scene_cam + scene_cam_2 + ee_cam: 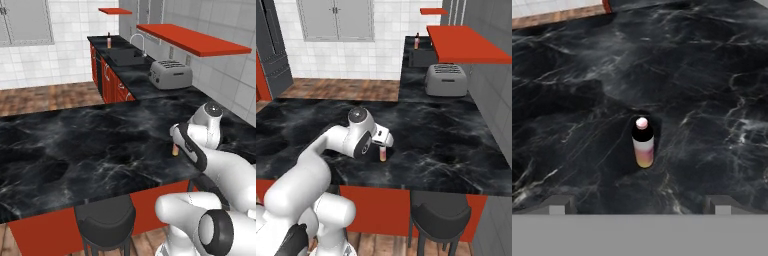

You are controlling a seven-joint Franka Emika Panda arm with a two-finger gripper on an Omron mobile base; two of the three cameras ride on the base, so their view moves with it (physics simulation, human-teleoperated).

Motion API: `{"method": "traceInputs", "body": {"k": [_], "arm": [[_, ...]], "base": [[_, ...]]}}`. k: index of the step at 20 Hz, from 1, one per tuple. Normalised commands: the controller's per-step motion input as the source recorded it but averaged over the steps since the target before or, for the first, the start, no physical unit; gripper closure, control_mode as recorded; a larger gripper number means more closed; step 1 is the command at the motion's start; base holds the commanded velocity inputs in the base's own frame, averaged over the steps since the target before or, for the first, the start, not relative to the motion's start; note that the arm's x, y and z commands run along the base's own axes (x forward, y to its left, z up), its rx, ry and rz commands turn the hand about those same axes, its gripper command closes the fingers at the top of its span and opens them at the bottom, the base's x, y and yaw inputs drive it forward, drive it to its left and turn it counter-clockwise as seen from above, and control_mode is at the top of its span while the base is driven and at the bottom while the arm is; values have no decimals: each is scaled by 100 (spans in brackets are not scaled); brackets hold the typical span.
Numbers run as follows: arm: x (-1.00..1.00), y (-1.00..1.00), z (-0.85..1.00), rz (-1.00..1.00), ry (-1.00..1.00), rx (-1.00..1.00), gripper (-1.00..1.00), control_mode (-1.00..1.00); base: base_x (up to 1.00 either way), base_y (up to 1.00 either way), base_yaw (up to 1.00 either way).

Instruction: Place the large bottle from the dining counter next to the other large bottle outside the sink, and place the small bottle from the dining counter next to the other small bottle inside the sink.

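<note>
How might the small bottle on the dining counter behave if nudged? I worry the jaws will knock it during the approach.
The small bottle stands upright, tall and narrow on a small base, so it would probably tip. Its round body suggests it would then roll on the smooth marble counter. It looks rigid, likely slick, so the open gripper should close squarely.

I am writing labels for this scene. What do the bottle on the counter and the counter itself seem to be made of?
The bottle looks like smooth plastic, possibly glass: glossy body fading pink to orange, pale cap. The counter looks like polished black marble: white veins, soft sheen. Being rendered, both are guesses.
</note>
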Motion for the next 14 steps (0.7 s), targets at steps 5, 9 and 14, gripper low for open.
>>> {"method": "traceInputs", "body": {"k": [5,9,14], "arm": [[11,0,-15,0,5,0,-100,-100],[26,-1,-16,0,3,0,-100,-100],[16,-1,-16,0,0,0,-100,-100]], "base": [[0,0,0],[0,0,0],[0,0,0]]}}
